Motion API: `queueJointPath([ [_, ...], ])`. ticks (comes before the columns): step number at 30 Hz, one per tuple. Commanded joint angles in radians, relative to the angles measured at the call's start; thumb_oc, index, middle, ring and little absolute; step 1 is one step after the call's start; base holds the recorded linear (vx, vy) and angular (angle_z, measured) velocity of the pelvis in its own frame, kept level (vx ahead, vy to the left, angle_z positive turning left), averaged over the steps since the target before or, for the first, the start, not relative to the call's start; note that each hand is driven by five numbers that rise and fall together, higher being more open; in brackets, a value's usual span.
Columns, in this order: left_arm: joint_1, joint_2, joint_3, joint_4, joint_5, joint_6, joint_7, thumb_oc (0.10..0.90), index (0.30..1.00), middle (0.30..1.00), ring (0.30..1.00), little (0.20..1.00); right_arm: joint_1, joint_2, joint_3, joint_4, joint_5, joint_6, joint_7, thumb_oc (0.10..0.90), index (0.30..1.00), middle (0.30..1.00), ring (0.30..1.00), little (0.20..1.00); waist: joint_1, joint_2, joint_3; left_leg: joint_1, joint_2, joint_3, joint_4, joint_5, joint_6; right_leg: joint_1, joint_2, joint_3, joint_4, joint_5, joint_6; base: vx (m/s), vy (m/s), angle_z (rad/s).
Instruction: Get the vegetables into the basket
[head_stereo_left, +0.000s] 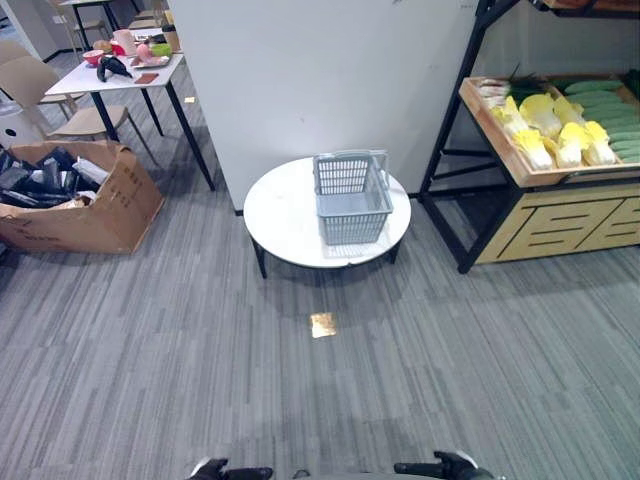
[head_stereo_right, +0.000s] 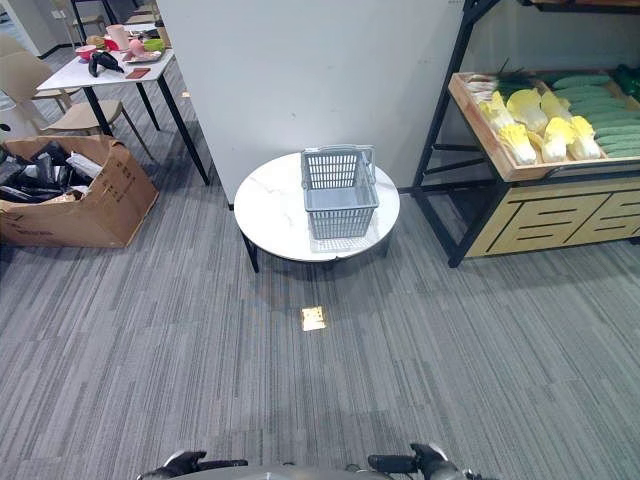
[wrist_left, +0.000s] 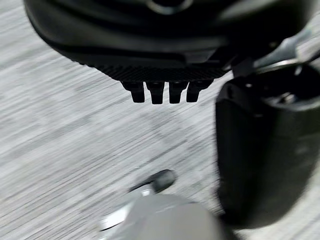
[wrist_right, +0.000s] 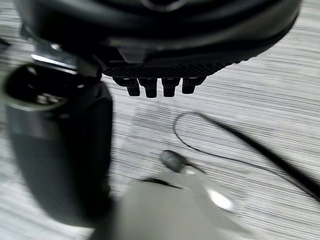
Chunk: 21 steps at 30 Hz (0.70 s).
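Observation:
A grey plastic basket (head_stereo_left: 352, 195) stands with nothing in it on a low round white table (head_stereo_left: 280, 215), its handle folded back. To the right, a wooden crate on a black-framed rack (head_stereo_left: 450, 150) holds the vegetables: pale yellow cabbages (head_stereo_left: 560, 135) and green cucumbers (head_stereo_left: 612, 112). My left hand (head_stereo_left: 225, 471) and right hand (head_stereo_left: 445, 466) hang low at the near edge, far from the table and the rack. In the wrist views the left hand (wrist_left: 165, 45) and right hand (wrist_right: 160, 45) hold nothing, with relaxed fingers above the grey carpet.
A white partition (head_stereo_left: 320, 70) rises behind the round table. An open cardboard box (head_stereo_left: 70, 195) of dark items sits on the floor at the left. Beyond it stand a cluttered white table (head_stereo_left: 120, 72) and a chair (head_stereo_left: 40, 90). Grey carpet lies between me and the basket.

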Motion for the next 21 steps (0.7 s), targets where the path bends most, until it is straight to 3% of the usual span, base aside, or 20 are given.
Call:
queueJointPath([
  [1, -0.041, -0.004, -0.016, 0.075, 0.022, 0.010, -0.006, 0.900, 1.000, 1.000, 1.000, 1.000, -0.031, -0.037, 0.023, 0.064, -0.036, 0.009, 0.001, 0.900, 1.000, 1.000, 1.000, 1.000, 0.001, -0.006, 0.032, 0.059, -0.018, 0.105, 0.001, -0.128, -0.004, 0.052, 0.008, -0.047, -0.001, -0.089, 0.070, 0.00, 0.000, 0.00],
  [21, -0.045, -0.010, -0.020, 0.082, 0.025, 0.016, 0.006, 0.900, 1.000, 1.000, 1.000, 1.000, -0.035, -0.041, 0.023, 0.075, -0.041, 0.013, 0.001, 0.900, 1.000, 1.000, 1.000, 1.000, 0.000, -0.002, 0.035, 0.065, -0.017, 0.106, 0.001, -0.128, -0.003, 0.060, 0.008, -0.046, -0.001, -0.090, 0.069, 0.00, 0.000, 0.00],
])
